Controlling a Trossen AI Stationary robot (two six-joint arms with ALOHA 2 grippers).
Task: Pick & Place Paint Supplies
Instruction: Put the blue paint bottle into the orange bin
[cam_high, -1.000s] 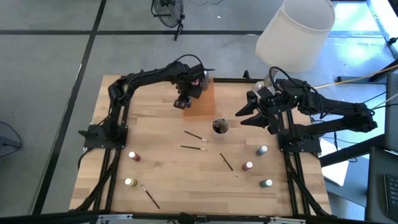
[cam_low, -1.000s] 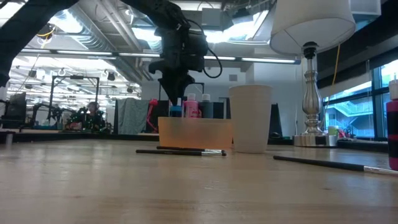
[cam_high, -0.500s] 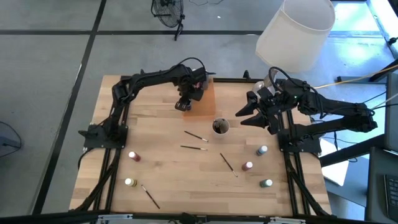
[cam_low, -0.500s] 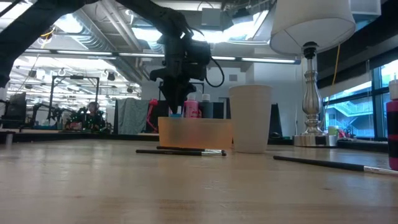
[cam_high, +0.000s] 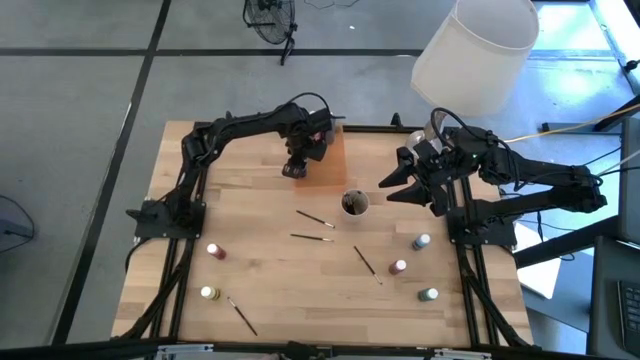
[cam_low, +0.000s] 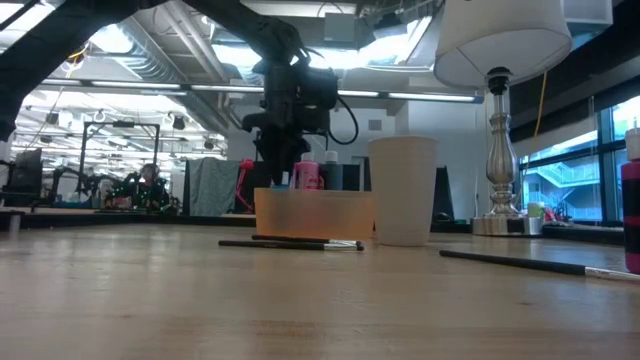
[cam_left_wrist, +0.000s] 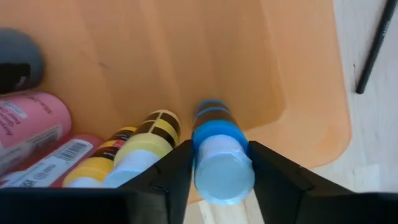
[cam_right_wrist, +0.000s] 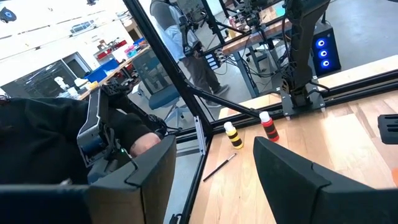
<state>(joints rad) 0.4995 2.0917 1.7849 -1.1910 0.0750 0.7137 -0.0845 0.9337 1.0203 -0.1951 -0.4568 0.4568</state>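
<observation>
My left gripper (cam_high: 295, 168) points down into the near left part of the flat orange tray (cam_high: 331, 160) at the table's far middle, its fingers around a blue paint bottle (cam_left_wrist: 217, 146). Pink (cam_left_wrist: 31, 121), yellow (cam_left_wrist: 149, 134) and grey (cam_left_wrist: 18, 59) bottles lie in the tray beside it. My right gripper (cam_high: 388, 186) hangs open in the air to the right of the round cup (cam_high: 354, 204) and holds nothing. Thin brushes (cam_high: 312, 238) and small bottles (cam_high: 214, 250) lie on the wood. My left gripper has the blue bottle's pale cap (cam_left_wrist: 224, 177) between its two fingers, one on each side of it. The fingers come from above, pointing down. The bottle stands on end below them, its lower end on the tray's floor (cam_left_wrist: 205, 74) by the tray's edge.
The cup (cam_low: 403, 190) stands just right of the tray (cam_low: 315, 215). Loose brushes (cam_high: 364, 261) (cam_high: 240, 316) and bottles (cam_high: 208, 294) (cam_high: 421, 241) (cam_high: 398, 267) (cam_high: 428, 294) are spread over the near half. A lamp with a white shade (cam_high: 470, 55) stands at the far right corner.
My left gripper has sunk toward the tray with the blue bottle, so that its fingertips now are just above the tray's rim. My right arm has kept still.
</observation>
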